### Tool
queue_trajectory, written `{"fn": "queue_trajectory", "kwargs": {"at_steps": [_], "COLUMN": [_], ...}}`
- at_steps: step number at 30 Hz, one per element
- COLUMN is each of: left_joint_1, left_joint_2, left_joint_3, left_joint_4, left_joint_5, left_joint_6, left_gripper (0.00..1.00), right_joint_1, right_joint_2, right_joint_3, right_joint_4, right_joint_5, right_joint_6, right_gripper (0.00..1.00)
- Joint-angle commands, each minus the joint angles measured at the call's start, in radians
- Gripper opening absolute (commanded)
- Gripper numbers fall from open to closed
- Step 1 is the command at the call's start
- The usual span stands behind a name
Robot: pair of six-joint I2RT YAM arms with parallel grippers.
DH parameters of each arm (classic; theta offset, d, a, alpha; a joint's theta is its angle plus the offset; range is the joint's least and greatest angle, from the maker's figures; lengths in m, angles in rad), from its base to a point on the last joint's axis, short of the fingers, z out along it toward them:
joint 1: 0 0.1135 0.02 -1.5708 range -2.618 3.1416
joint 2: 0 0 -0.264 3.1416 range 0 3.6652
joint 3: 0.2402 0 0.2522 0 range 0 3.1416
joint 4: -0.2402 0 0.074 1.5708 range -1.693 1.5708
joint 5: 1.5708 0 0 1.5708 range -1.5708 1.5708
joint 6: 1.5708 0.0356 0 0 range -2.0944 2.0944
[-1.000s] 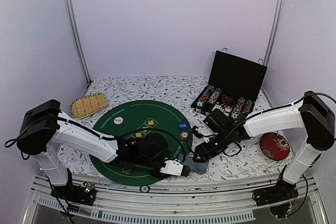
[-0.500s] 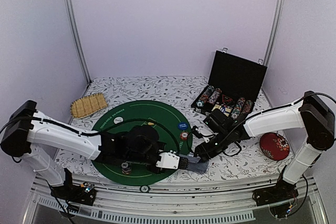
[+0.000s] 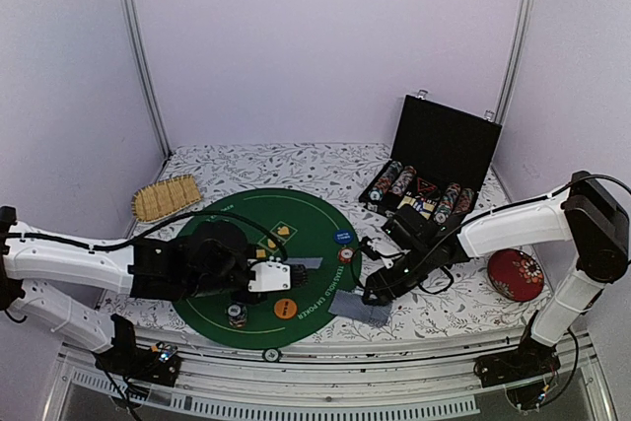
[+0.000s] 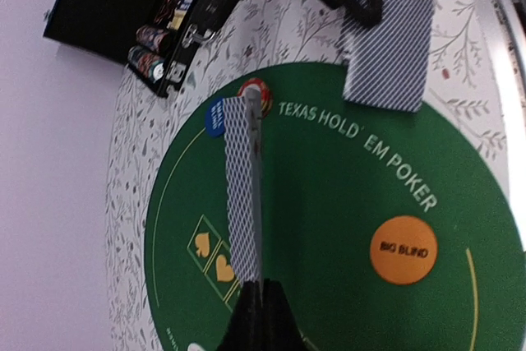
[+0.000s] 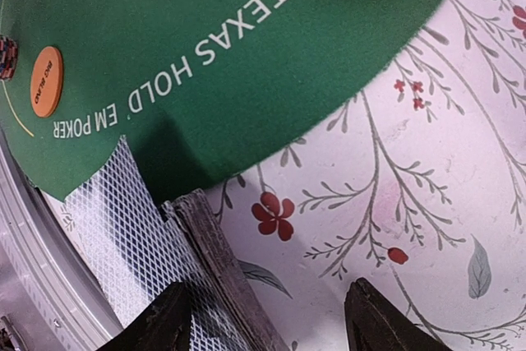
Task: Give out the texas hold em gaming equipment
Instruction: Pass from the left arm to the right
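Left gripper pulled back over mat, pinching card; right gripper wide (astride deck); case holds chip rows.

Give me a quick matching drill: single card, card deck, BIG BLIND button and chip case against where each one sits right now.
Things:
1. single card
2. card deck
3. BIG BLIND button
4. chip case

Places:
A. far right, lid raised
B. flat on the green mat, near side
C. pinched edge-on in the left fingers
D. lying across the mat's edge, by the right fingers

Pairs: 1-C, 2-D, 3-B, 4-A
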Motion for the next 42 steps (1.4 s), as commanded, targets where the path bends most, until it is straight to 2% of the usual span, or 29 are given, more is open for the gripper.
{"fn": "queue_trajectory", "kwargs": {"at_steps": [1,8,17,21,26,31,37,42], "left_joint_1": [0.04,0.044,0.047,0.047,0.042,0.042,0.041,0.021], "left_joint_2": [-0.064,-0.08,-0.019,-0.015,-0.028,-0.021,0.019,0.036], "left_joint_3": [-0.02,-0.011,-0.01,-0.045,-0.096,-0.125,-0.201,-0.247], "left_joint_4": [-0.106,-0.124,-0.032,0.076,0.235,0.361,0.56,0.665], "left_joint_5": [-0.101,-0.134,-0.174,-0.2,-0.225,-0.222,-0.245,-0.266], "left_joint_6": [-0.009,0.043,0.2,0.278,0.388,0.484,0.528,0.591], "left_gripper": [0.0,0.0,0.0,0.0,0.0,0.0,0.0,0.0], "right_joint_1": [0.004,0.004,0.003,-0.002,-0.044,-0.053,-0.056,-0.056], "right_joint_2": [-0.028,-0.062,-0.138,-0.161,-0.165,-0.123,-0.057,0.041], "right_joint_3": [-0.02,0.015,0.111,0.203,0.312,0.461,0.537,0.61], "right_joint_4": [-0.043,-0.085,-0.203,-0.242,-0.162,-0.125,-0.041,-0.005], "right_joint_5": [0.015,0.008,0.037,0.033,-0.083,-0.068,-0.043,-0.185], "right_joint_6": [-0.017,-0.04,-0.084,-0.108,-0.098,-0.054,0.01,0.024], "right_gripper": [0.68,0.71,0.76,0.78,0.79,0.8,0.8,0.79]}}
